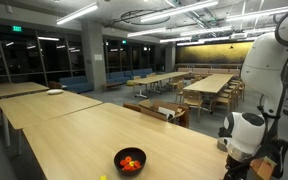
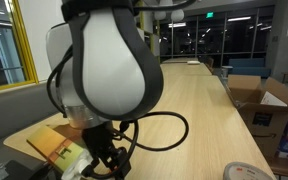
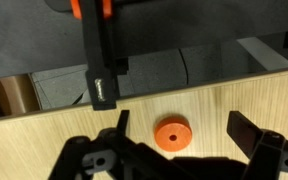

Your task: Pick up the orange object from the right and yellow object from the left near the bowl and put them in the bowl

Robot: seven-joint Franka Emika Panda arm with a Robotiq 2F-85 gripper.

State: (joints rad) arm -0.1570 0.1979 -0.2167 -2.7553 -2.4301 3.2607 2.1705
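In the wrist view the orange object [image 3: 171,134], a small flat disc with a centre hole, lies on the wooden table. My gripper [image 3: 184,135] is open, with one finger on each side of the disc and neither touching it. In an exterior view the black bowl [image 1: 130,153] stands near the table's front edge with red and orange pieces inside. A tiny yellow-green speck, the yellow object [image 1: 103,177], lies just left of the bowl. My gripper [image 1: 238,163] hangs low over the table, well right of the bowl. It also shows in the exterior view close behind the arm [image 2: 109,162].
A black clamp with orange parts [image 3: 102,60] stands at the table edge beyond the disc. A grey roll [image 2: 246,172] and cardboard boxes [image 2: 264,105] are at the right. A yellow box [image 2: 54,145] lies beside the gripper.
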